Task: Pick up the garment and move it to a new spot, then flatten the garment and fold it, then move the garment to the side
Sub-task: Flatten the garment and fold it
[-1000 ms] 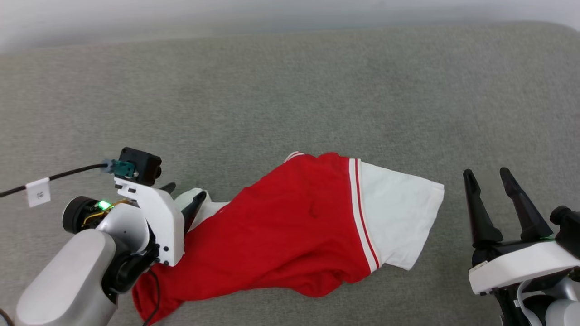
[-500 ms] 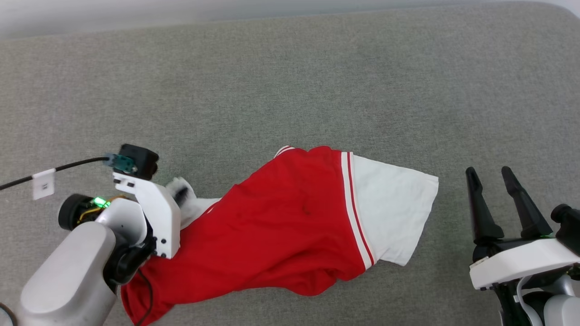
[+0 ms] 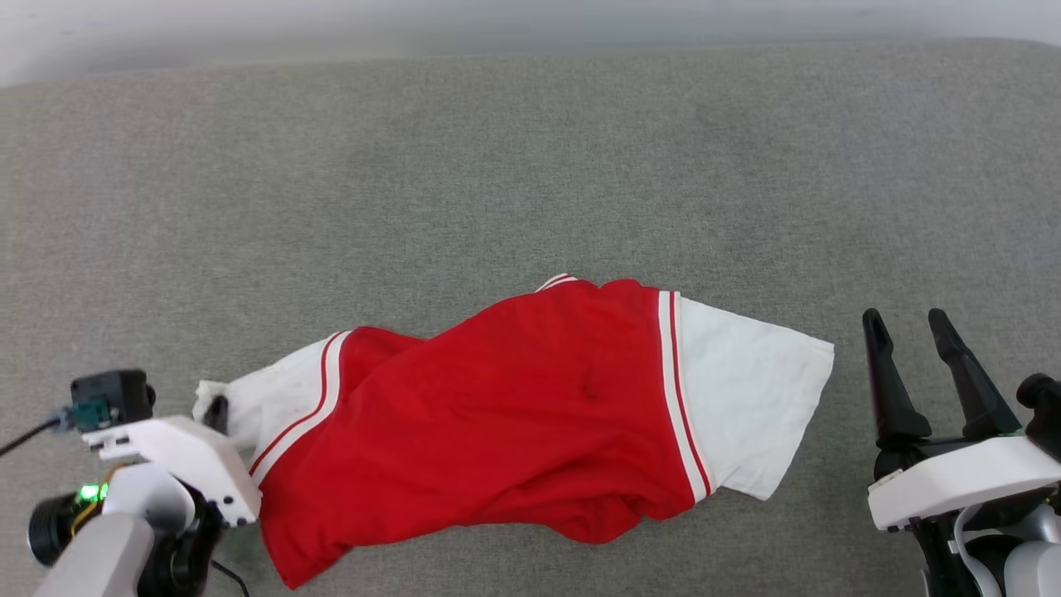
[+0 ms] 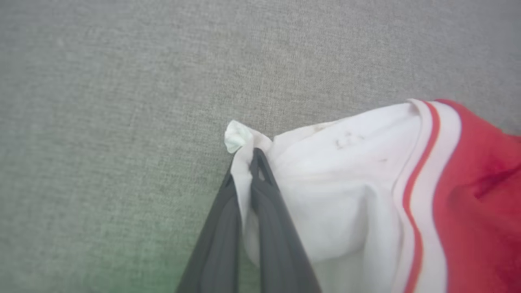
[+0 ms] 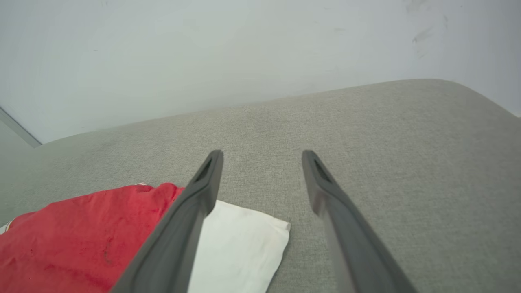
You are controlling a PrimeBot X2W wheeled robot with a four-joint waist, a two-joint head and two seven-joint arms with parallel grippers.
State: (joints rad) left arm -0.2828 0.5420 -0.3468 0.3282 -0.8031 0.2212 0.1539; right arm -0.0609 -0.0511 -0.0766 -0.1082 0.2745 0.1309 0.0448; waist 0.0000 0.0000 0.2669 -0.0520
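Note:
The garment (image 3: 514, 414) is a red T-shirt with white sleeves edged in red-white stripes, lying crumpled across the grey surface (image 3: 497, 166). My left gripper (image 3: 217, 408) is at the lower left, shut on the tip of the garment's white left sleeve. In the left wrist view the two dark fingers (image 4: 264, 191) pinch a fold of white sleeve cloth (image 4: 325, 183). My right gripper (image 3: 912, 323) stands open at the lower right, just right of the garment's other white sleeve (image 3: 746, 406), touching nothing. The right wrist view shows the gripper (image 5: 262, 156) open above the bare grey surface, with the garment (image 5: 81, 228) off to its left.
The grey fabric surface stretches wide beyond the garment, with its far edge (image 3: 530, 50) against a pale wall (image 5: 203, 49). A black cable (image 3: 25, 435) runs from my left wrist toward the left border.
My left gripper has shut on the white sleeve and pulled it left and toward me, drawing that sleeve out from under the red body. The right arm has stayed put.

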